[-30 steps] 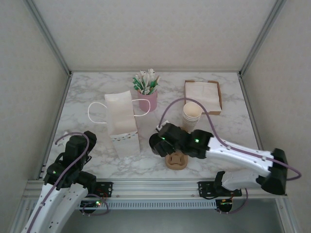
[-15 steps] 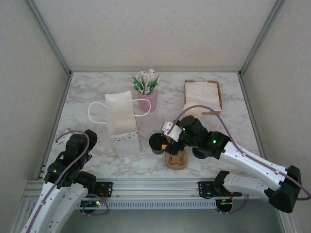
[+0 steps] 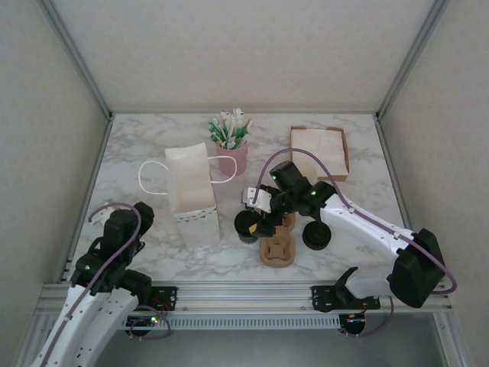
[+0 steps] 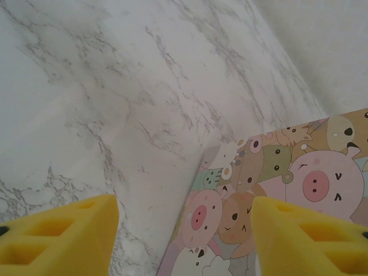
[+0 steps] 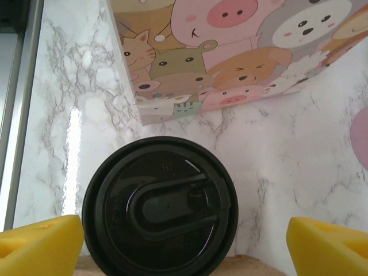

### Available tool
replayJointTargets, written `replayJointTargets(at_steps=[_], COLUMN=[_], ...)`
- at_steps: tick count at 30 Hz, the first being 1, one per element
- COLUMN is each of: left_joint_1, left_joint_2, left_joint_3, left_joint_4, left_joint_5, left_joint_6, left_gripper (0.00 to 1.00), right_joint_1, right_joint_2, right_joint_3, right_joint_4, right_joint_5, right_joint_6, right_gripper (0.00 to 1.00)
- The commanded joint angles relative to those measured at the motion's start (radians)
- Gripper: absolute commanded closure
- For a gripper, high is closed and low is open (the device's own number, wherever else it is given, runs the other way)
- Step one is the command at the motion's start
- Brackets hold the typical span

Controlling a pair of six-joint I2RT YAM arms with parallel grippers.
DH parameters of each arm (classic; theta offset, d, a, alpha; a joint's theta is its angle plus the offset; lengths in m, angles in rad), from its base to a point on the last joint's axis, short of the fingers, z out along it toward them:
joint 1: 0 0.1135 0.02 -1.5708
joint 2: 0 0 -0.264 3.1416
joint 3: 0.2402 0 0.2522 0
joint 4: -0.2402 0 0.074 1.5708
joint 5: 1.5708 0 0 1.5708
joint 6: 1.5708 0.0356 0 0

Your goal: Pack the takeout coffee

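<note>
Black-lidded takeout coffee (image 5: 160, 230) sits between fingers of my right gripper (image 5: 184, 247), which are spread wide either side of lid, no squeeze. Over last 1 s right arm swung round and squared wrist above cup; cup itself unmoved. Paper bag (image 5: 230, 52) stands just beyond fingertips. Left gripper (image 4: 184, 241) slack, nothing between fingers, bag's cartoon side ahead. I judge grasp lined up, not made.

On the marble table (image 3: 137, 145), a white paper bag (image 3: 189, 195) printed with cartoon animals sits at 9 o'clock, its loop handles spread. A pink cup (image 3: 234, 157) of green-and-white sachets stands at 12, a brown napkin box (image 3: 319, 149) at 2, a loose black lid (image 3: 316, 235) at 4 and a brown cup carrier (image 3: 277, 252) at 6.
</note>
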Motion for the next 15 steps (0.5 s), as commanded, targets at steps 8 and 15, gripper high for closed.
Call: replayJointTargets(at_steps=[8,15], left_joint_1=[-0.005,-0.006], left_joint_2=[0.016,0.014], left_joint_3=[0.006,0.010], left_joint_4=[0.012,0.008], left_joint_5=[-0.005,-0.006], left_joint_6=[0.032,0.030], left_gripper=[0.36,0.35], right_joint_1=[0.002,0.014], right_joint_2=[0.092,0.099], right_joint_3=[0.063,0.053], right_joint_4=[-0.037,-0.035], right_joint_5=[-0.070,-0.096], right_joint_6=[-0.050,-0.048], right_gripper=[0.13,0.10])
